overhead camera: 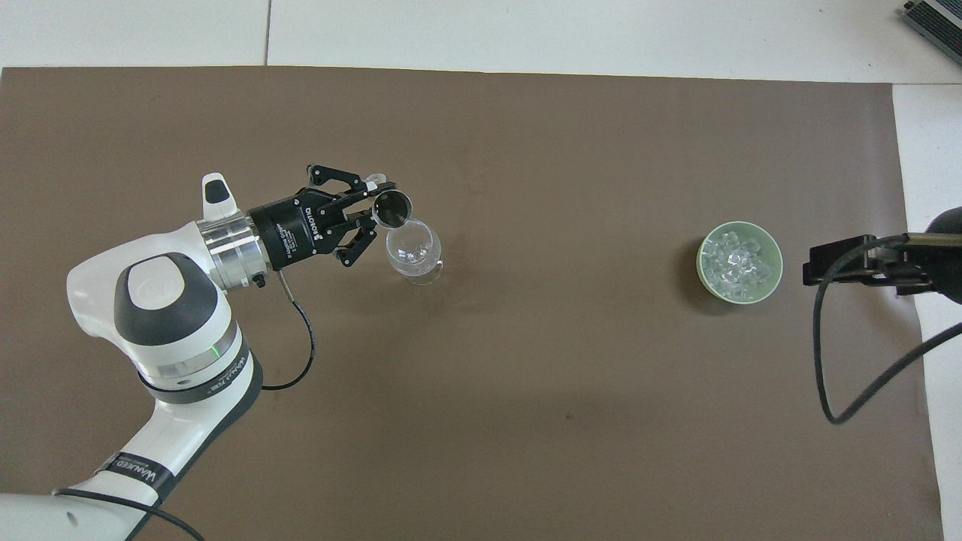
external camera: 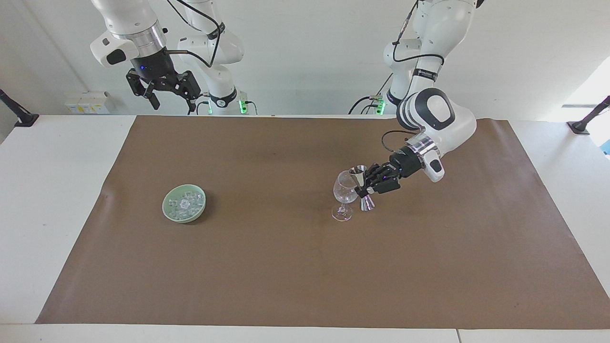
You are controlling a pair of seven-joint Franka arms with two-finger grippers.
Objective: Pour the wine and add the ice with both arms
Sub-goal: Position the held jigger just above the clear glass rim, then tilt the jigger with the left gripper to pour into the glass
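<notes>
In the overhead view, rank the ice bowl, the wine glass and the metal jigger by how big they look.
1. Green ice bowl, clearly the widest.
2. Wine glass.
3. Metal jigger, held tilted beside the glass rim by the left end effector; being raised nearer the camera does not change its rank.

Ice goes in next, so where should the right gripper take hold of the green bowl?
Grip the bowl by its rim, from straight above, one finger inside the wall and one outside. It is low, round and wide, with ice heaped in the middle. The right gripper waits open, high up.

White wall point(external camera: 310, 57), white table point(external camera: 52, 190), brown mat point(external camera: 286, 267)
</notes>
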